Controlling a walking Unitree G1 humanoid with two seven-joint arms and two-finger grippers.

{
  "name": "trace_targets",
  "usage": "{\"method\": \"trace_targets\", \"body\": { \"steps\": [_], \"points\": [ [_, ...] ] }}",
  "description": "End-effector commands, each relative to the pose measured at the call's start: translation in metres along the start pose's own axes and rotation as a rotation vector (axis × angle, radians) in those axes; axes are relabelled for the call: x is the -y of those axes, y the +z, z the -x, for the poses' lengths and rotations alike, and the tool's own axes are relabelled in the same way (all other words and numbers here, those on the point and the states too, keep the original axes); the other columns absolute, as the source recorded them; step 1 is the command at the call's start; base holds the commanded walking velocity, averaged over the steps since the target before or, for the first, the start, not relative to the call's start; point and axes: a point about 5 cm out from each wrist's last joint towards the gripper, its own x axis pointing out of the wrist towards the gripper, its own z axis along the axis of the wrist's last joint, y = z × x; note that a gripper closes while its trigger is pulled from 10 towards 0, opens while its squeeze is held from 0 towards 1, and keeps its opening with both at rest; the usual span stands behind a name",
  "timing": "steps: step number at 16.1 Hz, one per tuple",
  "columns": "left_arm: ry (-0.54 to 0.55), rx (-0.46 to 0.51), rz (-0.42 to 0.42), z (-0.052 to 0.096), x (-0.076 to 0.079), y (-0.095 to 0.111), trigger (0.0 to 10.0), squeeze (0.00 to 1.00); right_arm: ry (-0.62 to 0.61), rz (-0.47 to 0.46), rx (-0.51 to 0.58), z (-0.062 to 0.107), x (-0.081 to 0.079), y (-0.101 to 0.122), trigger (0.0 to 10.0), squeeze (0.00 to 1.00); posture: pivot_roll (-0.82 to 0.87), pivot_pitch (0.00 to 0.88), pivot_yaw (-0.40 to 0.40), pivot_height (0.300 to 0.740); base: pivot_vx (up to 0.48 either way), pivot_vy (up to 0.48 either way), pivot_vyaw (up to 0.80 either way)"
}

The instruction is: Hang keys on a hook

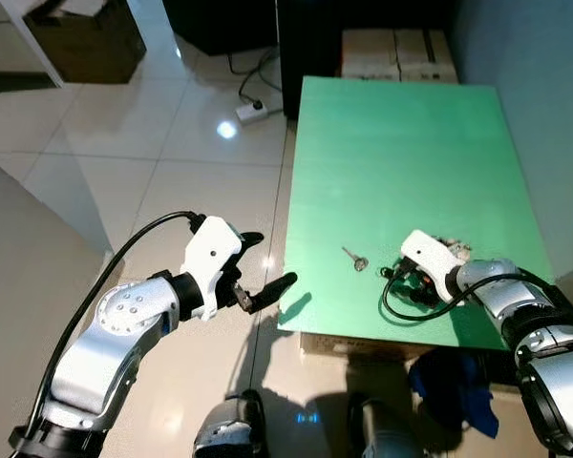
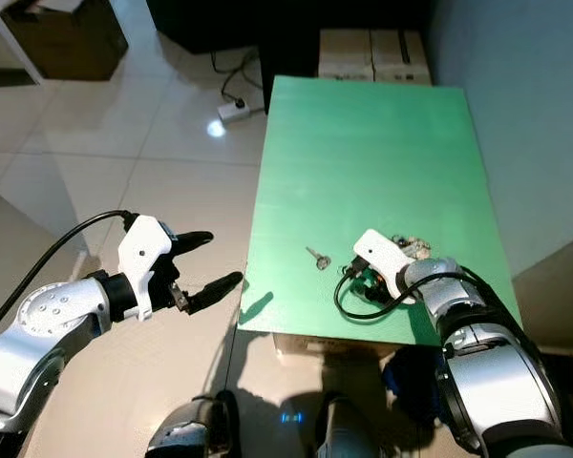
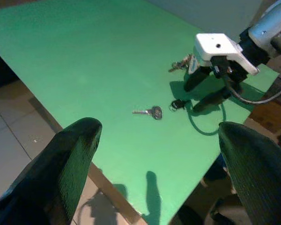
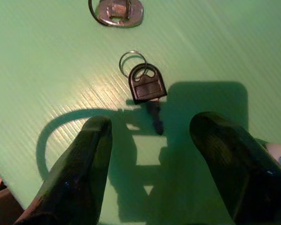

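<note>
Two keys are lying on the green table [image 1: 401,143] near its front edge. A silver key [image 1: 354,258] is sitting alone, and a black-headed key [image 4: 147,89] with a small ring is lying flat just ahead of the right gripper [image 4: 150,164]. That gripper is hovering low over the table with fingers spread wide, gripping nothing; the black key's blade is pointing into the gap between them. In the head views the black key is mostly getting hidden behind the white wrist housing, hard to make out. A bunch of keys [image 3: 180,63] is lying beside the right wrist, too small to count. A silver key head [image 4: 116,11] is getting cut off at the right wrist frame edge.

The left gripper [image 1: 265,272] is hanging off the table's left edge over the floor, fingers parted, empty. A black cable [image 1: 411,310] is looping from the right gripper back to the right arm above the table.

The floor [image 1: 153,143] is glossy pale tile with a light glare. A white power strip [image 1: 252,112] with cords is lying beyond the table's far left corner. Cardboard boxes [image 1: 396,52] are sitting behind the table. A blue cloth [image 1: 454,386] is lying on the floor under the front edge, partly covered by the right arm. A grey wall [image 1: 544,114] is running along the right side.
</note>
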Motion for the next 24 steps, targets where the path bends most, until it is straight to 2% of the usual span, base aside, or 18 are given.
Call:
{"method": "trace_targets", "body": {
  "steps": [1, 4, 12, 13, 14, 15, 24],
  "points": [
    [-0.006, -0.007, 0.0, 0.006, 0.0, 0.001, 10.0, 0.0, 0.0, -0.001, 0.014, -0.001, 0.0, 0.004, 10.0, 0.0, 0.08, 0.324, 0.068, 0.74, 0.0, 0.0, 0.0],
    [-0.008, -0.006, -0.002, 0.007, 0.0, 0.002, 10.0, 0.0, -0.024, -0.029, 0.069, -0.001, 0.001, 0.009, 10.0, 0.0, 0.09, 0.338, 0.07, 0.74, 0.0, 0.0, 0.0],
    [-0.039, -0.018, 0.001, 0.013, 0.003, 0.004, 10.0, 0.0, 0.016, -0.038, 0.04, -0.002, -0.003, 0.003, 9.9, 0.0, 0.11, 0.331, 0.069, 0.74, 0.0, 0.0, 0.0],
    [-0.043, -0.021, 0.001, 0.015, 0.003, 0.004, 10.0, 0.0, 0.024, -0.04, 0.039, -0.002, -0.003, 0.002, 4.8, 0.0, 0.11, 0.327, 0.069, 0.74, 0.0, 0.0, 0.0],
    [-0.047, -0.023, 0.0, 0.015, 0.003, 0.004, 10.0, 0.0, 0.028, -0.038, 0.035, -0.002, -0.004, 0.001, 1.6, 0.0, 0.11, 0.322, 0.071, 0.74, 0.0, 0.0, 0.0],
    [-0.052, -0.025, -0.002, 0.016, 0.003, 0.004, 10.0, 0.0, 0.028, -0.039, 0.029, -0.001, -0.003, -0.001, 0.0, 0.0, 0.1, 0.318, 0.073, 0.74, 0.0, 0.0, 0.0],
    [-0.071, -0.028, -0.004, 0.014, 0.007, 0.002, 10.0, 0.0, 0.036, -0.021, -0.01, 0.005, 0.003, -0.007, 0.0, 0.0, 0.09, 0.297, 0.067, 0.74, 0.0, 0.0, 0.0]
  ]
}}
